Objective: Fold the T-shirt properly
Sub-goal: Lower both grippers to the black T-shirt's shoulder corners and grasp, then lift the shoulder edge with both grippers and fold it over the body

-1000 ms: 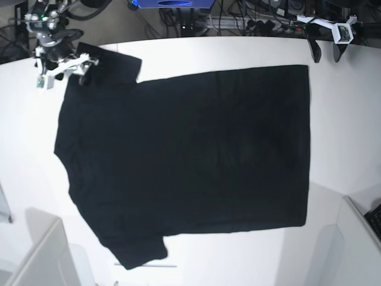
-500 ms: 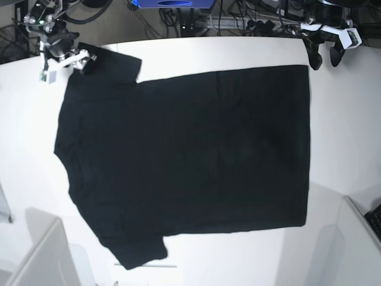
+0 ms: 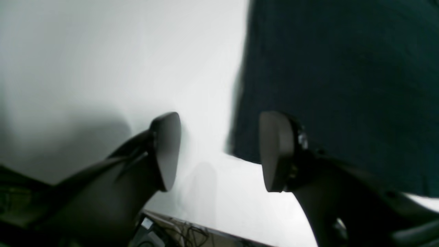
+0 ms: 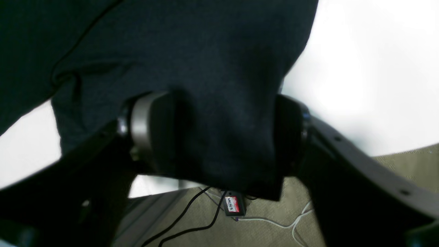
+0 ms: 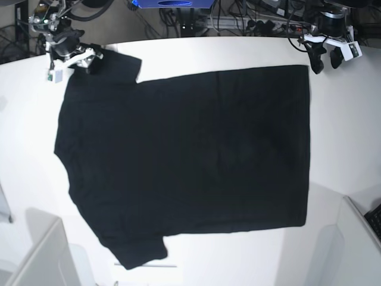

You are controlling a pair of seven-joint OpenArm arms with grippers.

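Note:
The black T-shirt (image 5: 184, 155) lies spread flat on the white table (image 5: 238, 47), plain side up. At the far left, my right gripper (image 5: 89, 61) is over the far sleeve. In the right wrist view, the right gripper (image 4: 219, 133) is open with its fingers either side of the sleeve cloth (image 4: 205, 51). My left gripper (image 5: 325, 61) hovers at the shirt's far right corner. The left wrist view shows the left gripper (image 3: 221, 151) open, the hem corner of the T-shirt (image 3: 343, 68) just inside its right finger (image 3: 277, 151).
Cables and equipment (image 5: 262, 18) lie beyond the table's far edge. White box-like shapes stand at the near left (image 5: 36, 256) and near right (image 5: 357, 238) corners. Under the right gripper, floor with cables and a red-labelled tag (image 4: 233, 204) shows.
My right gripper has moved right onto the far sleeve and its jaws have narrowed. The left gripper has edged closer to the hem corner. The shirt has not moved.

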